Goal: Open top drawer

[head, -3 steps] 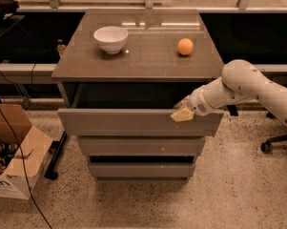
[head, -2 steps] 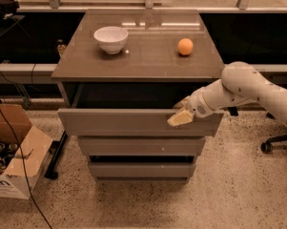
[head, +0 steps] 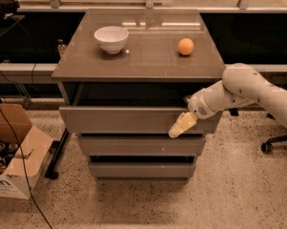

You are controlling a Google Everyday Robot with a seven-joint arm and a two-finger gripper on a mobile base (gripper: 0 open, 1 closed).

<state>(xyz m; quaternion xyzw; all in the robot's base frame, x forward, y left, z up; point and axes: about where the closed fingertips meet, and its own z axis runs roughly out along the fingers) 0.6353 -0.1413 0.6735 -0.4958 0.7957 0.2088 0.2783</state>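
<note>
The top drawer (head: 119, 119) is a wide grey-taupe front, pulled out a little from the cabinet, with its dark inner box showing behind the top edge. My gripper (head: 181, 125) is at the right part of that front, its cream fingers lying below the drawer's upper edge and pointing down-left. The white arm reaches in from the right. Two narrower drawer fronts (head: 138, 146) sit shut below.
On the cabinet top (head: 148, 61) stand a white bowl (head: 111, 38) and an orange (head: 185, 46). A cardboard box (head: 12, 161) and cables lie on the floor at left. An office chair base (head: 276, 142) is at right.
My gripper has slid slightly left and down along the drawer front. The drawer stays out by about the same amount.
</note>
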